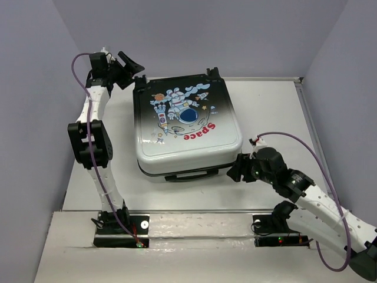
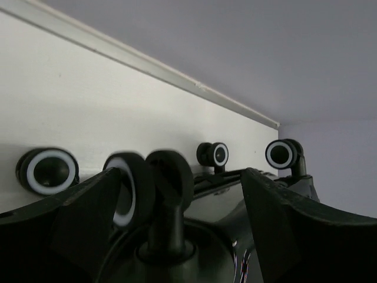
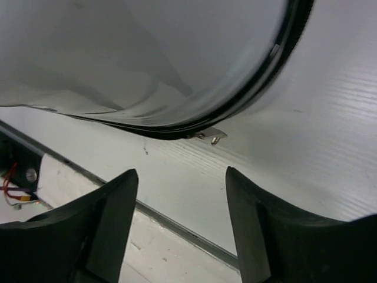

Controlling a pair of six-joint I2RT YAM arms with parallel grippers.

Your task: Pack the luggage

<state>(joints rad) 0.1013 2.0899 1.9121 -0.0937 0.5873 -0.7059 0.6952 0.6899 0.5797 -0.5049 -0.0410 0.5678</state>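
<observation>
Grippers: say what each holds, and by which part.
Neither holds anything: left gripper open by the suitcase wheels, right gripper open near its zipper pull.

top: high behind the arm bases [image 1: 121, 230], looking down, whole table [image 1: 271, 112] and suitcase [image 1: 188, 124] mid-frame | left wrist: low, very near, facing the wheels [image 2: 52, 171] and back wall [image 2: 235, 47] | right wrist: close against a rounded suitcase corner filling the upper frame, zipper pull [image 3: 212, 137] centre | shared: suitcase in all three

Jaws wide apart, luggage [image 2: 219, 203] wheels [image 2: 47, 171] btwn & beyond.
</observation>
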